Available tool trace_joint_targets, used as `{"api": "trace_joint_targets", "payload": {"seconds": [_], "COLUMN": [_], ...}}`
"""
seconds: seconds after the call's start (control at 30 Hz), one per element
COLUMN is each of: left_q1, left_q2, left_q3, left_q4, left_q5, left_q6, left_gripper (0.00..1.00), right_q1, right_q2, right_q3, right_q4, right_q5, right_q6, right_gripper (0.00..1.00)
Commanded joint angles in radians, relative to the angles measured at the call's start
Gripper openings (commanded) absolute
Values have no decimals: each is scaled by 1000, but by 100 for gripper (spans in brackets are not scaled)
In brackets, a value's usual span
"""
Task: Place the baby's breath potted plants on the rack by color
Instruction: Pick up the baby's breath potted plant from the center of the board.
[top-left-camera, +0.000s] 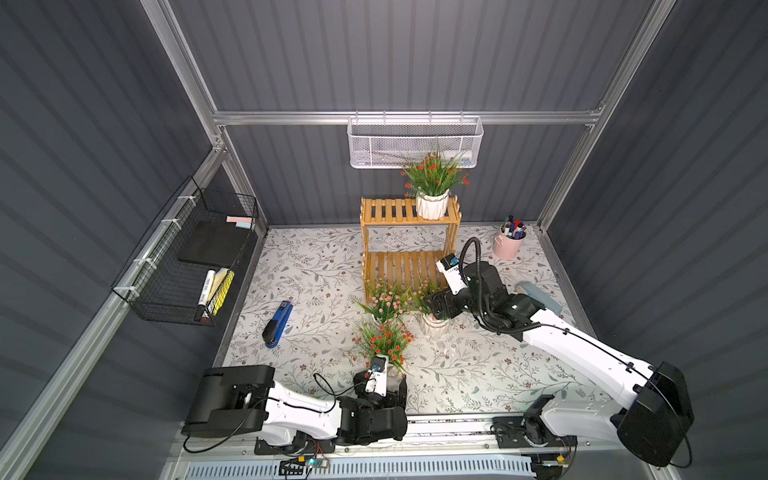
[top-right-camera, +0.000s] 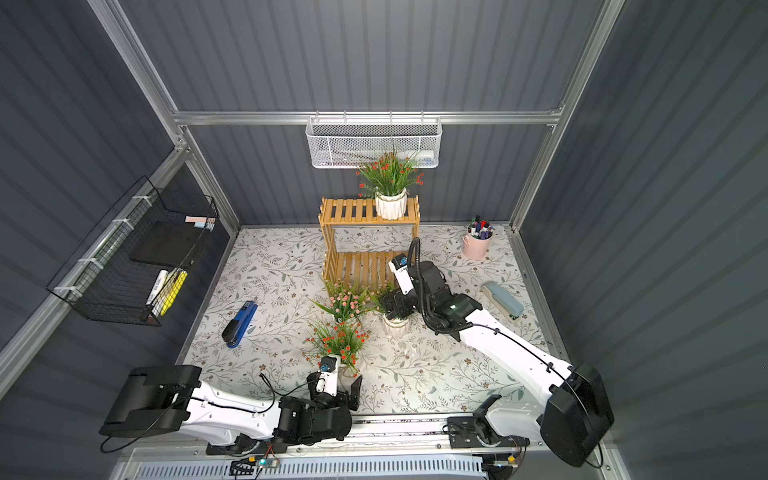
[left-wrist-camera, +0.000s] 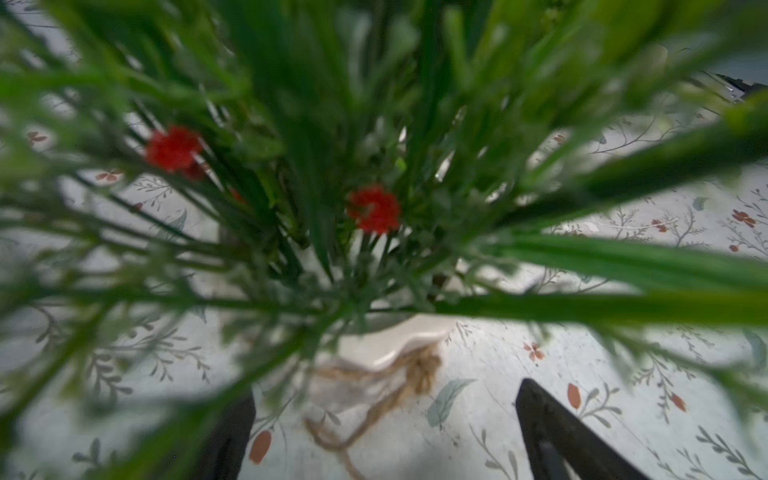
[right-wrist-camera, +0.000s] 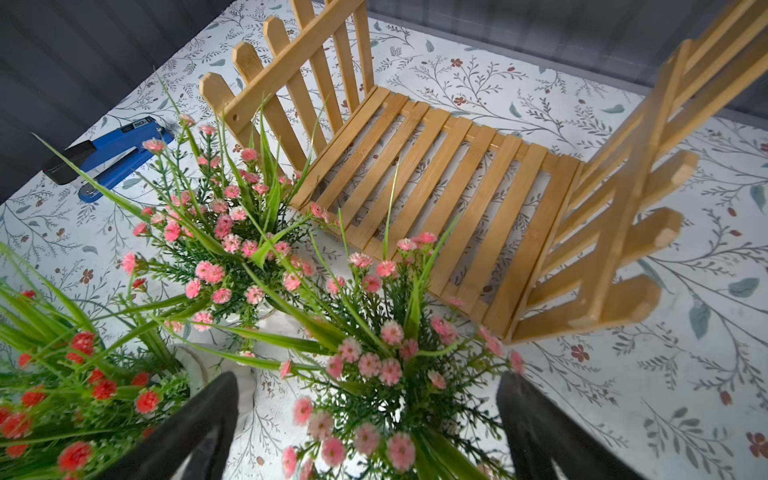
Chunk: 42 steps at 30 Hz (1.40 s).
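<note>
Plants (top-left-camera: 432, 183) stand upright, stems skyward. Left pincer (left-wrist-camera: 382, 403) gapes astride the red plant (top-left-camera: 384, 338) on the desk (top-left-camera: 316, 266); right pincer (right-wrist-camera: 368, 382) gapes over a pink plant (top-left-camera: 434, 326).

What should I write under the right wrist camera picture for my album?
Right gripper, open, poised over a pink baby's breath plant near the wooden rack's lower tier.

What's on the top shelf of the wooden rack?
On the rack, one red-flowered plant stands at one end of that shelf; the other slats are bare. Its pot hides the slats beneath.
</note>
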Motion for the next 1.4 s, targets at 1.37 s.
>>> {"api": "trace_joint_targets", "payload": {"seconds": [1.37], "left_q1": [422], "left_q2": [216], "left_q3": [36], "left_q4": [455], "left_q5": [125], "left_q6": [516], "left_gripper": [100], "right_q1": [-1], "right_q2": [-4], "right_q3": [14], "right_q4": [-32], "right_q5": [-49], "right_q6": [-46], "right_gripper": [99]}}
